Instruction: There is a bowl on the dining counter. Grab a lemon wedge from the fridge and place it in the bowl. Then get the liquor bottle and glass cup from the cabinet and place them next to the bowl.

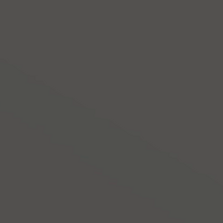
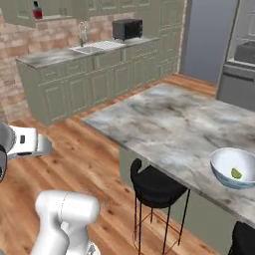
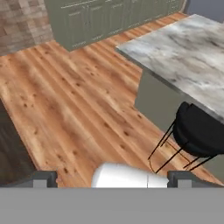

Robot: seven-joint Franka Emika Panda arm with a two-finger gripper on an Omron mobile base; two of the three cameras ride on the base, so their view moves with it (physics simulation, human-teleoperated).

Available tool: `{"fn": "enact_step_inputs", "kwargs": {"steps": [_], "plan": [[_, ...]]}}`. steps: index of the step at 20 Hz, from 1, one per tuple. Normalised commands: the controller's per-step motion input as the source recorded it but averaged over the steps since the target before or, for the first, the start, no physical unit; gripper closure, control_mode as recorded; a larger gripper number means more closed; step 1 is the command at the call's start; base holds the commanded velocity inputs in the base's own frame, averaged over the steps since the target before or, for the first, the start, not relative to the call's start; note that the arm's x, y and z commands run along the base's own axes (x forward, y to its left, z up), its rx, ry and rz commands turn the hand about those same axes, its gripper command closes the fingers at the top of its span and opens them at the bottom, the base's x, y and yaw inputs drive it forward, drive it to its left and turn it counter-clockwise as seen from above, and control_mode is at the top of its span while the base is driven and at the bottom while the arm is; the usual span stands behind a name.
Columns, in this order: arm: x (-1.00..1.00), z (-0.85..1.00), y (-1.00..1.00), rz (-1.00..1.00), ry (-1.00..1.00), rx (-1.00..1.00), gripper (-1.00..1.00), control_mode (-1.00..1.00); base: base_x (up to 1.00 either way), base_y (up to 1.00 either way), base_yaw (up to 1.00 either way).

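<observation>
free: dining counter [image 2: 164, 124] top | blocked: bowl [image 2: 221, 169], stool [image 2: 154, 187]

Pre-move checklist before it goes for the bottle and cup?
1. Lemon wedge in bowl: ok.
2. Bowl on dining counter, near its edge: ok.
3. Gripper open, nothing between the tips: ok.
4. Liquor bottle located, in the upper cabinet at far left: ok.
5. Glass cup located: cannot tell.
6. Left base view usable: not ok, flat grey.
</observation>
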Motion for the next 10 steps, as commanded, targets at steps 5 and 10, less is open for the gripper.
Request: {"fn": "enact_step_inputs", "kwargs": {"steps": [5, 10], "plan": [[0.00, 0.00, 0.00, 0.00, 0.00, 0.00, -1.00, 1.00, -0.06, 0.47, 0.65], [0.00, 0.00, 0.00, 0.00, 0.00, 0.00, -1.00, 1.00, 0.46, 0.58, 0.48]]}}
